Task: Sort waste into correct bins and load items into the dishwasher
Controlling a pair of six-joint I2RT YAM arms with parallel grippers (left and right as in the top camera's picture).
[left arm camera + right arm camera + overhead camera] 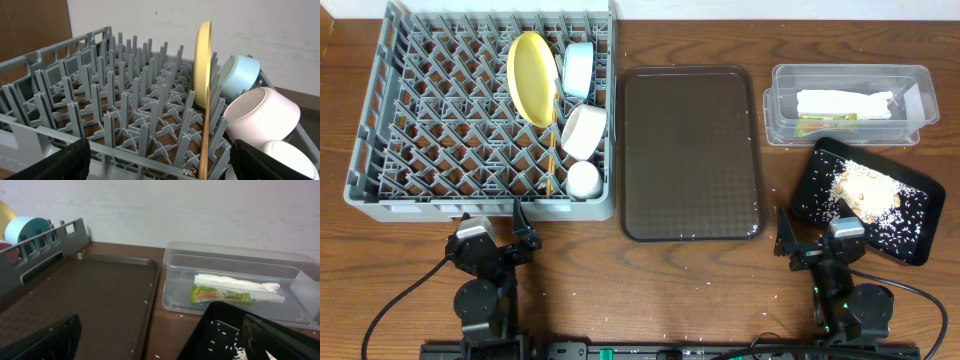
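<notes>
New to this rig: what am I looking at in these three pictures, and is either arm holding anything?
Two robot arms sit at the near edge of the table, each ending in a two-finger gripper. One picture looks straight down; the other two come from wrist cameras, so the black shapes at their bottom corners are the gripper's own fingers. The left gripper and right gripper are open and empty. The grey rack holds a yellow plate, light blue bowl, white bowl, small white cup and chopsticks. Beside it lies a brown tray. The clear tub holds a white wrapper and green sachet; the black tray holds rice scraps.
</notes>
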